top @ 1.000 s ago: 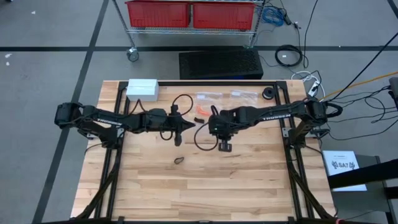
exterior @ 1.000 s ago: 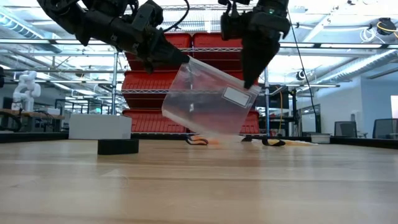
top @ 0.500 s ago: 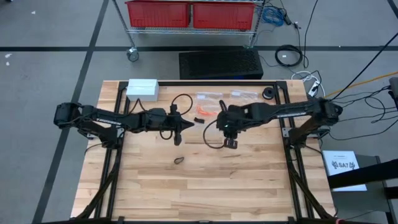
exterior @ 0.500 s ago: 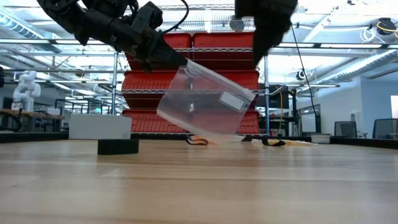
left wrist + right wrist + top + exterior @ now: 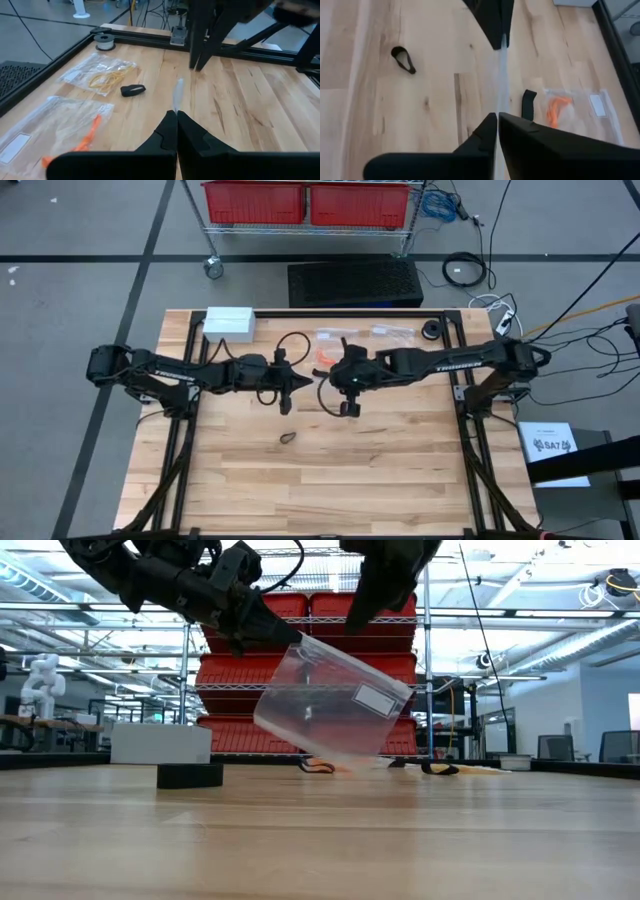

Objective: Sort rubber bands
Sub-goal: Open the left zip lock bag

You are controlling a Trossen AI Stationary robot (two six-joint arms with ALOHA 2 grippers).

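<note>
Low view alone shows the clear, floppy bag (image 5: pixel 330 700) hanging off the tabletop (image 5: pixel 320 840), pinched by the clenched left tool (image 5: pixel 285 637), while the right wrist view shows the right tool (image 5: pixel 497 116) shut and empty above its edge, near a black rubber band (image 5: pixel 403 59) lying on wood.

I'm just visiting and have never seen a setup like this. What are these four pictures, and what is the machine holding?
Two dark robot arms work over a wooden table. One camera looks down from above, one sits at table height, and one rides on each wrist. The left gripper is shut on a clear plastic bag, held up in the air. The right gripper hangs beside it, shut and empty. On the table lie a loose black rubber band, more bags holding orange and yellow bands, and a white box.
</note>
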